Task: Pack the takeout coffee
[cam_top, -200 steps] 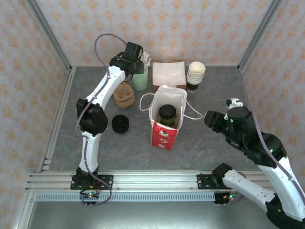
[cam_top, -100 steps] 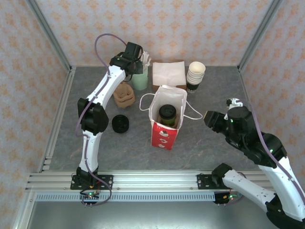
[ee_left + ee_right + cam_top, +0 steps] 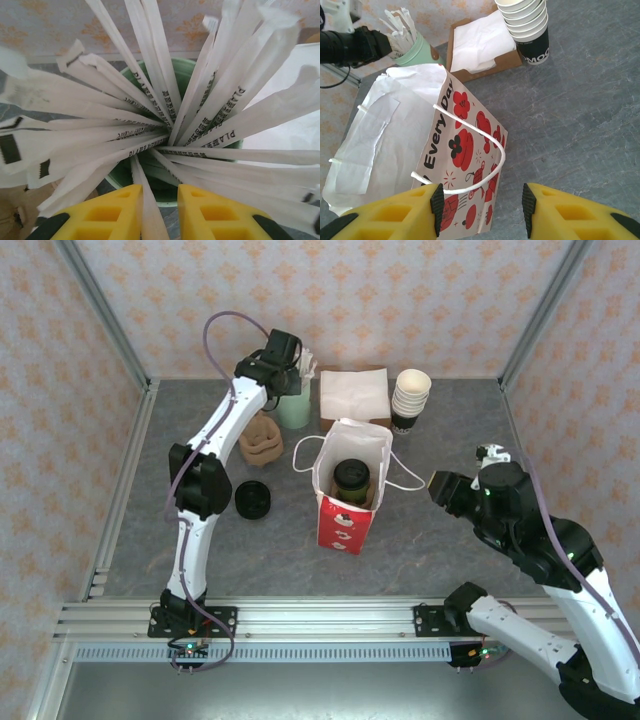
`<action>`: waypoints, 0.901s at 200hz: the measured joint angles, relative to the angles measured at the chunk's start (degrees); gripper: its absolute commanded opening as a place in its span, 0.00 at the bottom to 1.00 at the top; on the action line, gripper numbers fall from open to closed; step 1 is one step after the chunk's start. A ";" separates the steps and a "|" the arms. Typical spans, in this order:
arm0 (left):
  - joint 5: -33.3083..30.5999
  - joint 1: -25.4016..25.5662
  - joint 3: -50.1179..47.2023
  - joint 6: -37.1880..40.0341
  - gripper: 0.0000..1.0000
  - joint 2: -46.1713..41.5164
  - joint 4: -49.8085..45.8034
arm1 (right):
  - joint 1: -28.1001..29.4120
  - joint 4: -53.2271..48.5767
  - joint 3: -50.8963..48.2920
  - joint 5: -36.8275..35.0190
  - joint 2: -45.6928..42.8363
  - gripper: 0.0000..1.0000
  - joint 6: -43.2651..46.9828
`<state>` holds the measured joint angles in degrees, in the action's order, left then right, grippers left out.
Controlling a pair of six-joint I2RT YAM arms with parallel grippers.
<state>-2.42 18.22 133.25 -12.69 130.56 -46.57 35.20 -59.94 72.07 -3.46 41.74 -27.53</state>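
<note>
– How do the jaws stand?
– The left gripper (image 3: 160, 202) is down among the paper-wrapped sticks (image 3: 220, 115) in the green cup (image 3: 294, 412). Its jaws are only a narrow gap apart, and one stick runs through that gap. Whether they press on it, I cannot tell. The right gripper (image 3: 480, 205) has its jaws part open and holds nothing; it hangs just right of the bag (image 3: 345, 525), over the handle loop.
– And the coffee?
– The coffee (image 3: 351, 478) stands upright inside the open bag, its black lid on and a dark green rim showing under it. The bag's white walls rise around it on every side.
– Room to move?
– The bag stands mid-table. Behind it sit the napkin box (image 3: 353, 392) and the stack (image 3: 410, 398), near but apart from it. To its left are a loose lid (image 3: 252, 500) and a brown carrier (image 3: 262, 440). Bare grey table (image 3: 280, 550) runs from the bag to the near rail, and more lies to the right, under the right arm
</note>
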 measured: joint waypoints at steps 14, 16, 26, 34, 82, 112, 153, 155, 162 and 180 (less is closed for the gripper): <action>-0.04 0.00 0.02 -0.02 0.21 0.35 -0.50 | 0.00 0.02 0.17 -0.17 0.00 0.48 0.15; -0.07 0.00 0.07 0.04 0.21 0.37 -0.57 | 0.00 0.02 0.17 -0.20 0.00 0.48 0.15; -0.15 0.00 0.55 0.11 0.19 0.57 -0.81 | -0.02 0.02 0.20 -0.24 0.00 0.48 0.17; -0.15 0.00 1.16 0.17 0.16 0.66 -1.03 | 0.00 0.02 0.20 -0.26 0.00 0.48 0.17; -0.20 0.00 3.65 0.20 0.09 0.42 -1.95 | 0.00 0.02 0.26 -1.31 0.00 0.48 0.37; -0.26 0.00 3.65 0.26 0.09 -1.38 -3.63 | 0.00 0.04 0.26 -1.75 0.00 0.48 0.37; -1.07 0.00 3.63 0.70 0.09 -9.97 -5.33 | 0.00 1.27 0.26 -2.38 0.00 0.48 0.37; -1.09 0.00 3.63 0.74 0.09 -10.58 -5.38 | 0.00 1.33 0.26 -2.43 0.00 0.48 0.37; -1.09 0.00 3.63 0.79 0.09 -12.48 -5.55 | 0.00 1.64 0.26 -2.64 0.00 0.48 0.37; -1.07 0.00 3.63 0.81 0.09 -17.40 -5.90 | 0.00 2.54 0.13 -3.10 0.00 0.49 0.35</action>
<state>-3.49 18.22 136.88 -11.88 113.16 -52.47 35.20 -57.41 72.20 -6.57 41.74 -27.18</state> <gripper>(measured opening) 0.095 0.484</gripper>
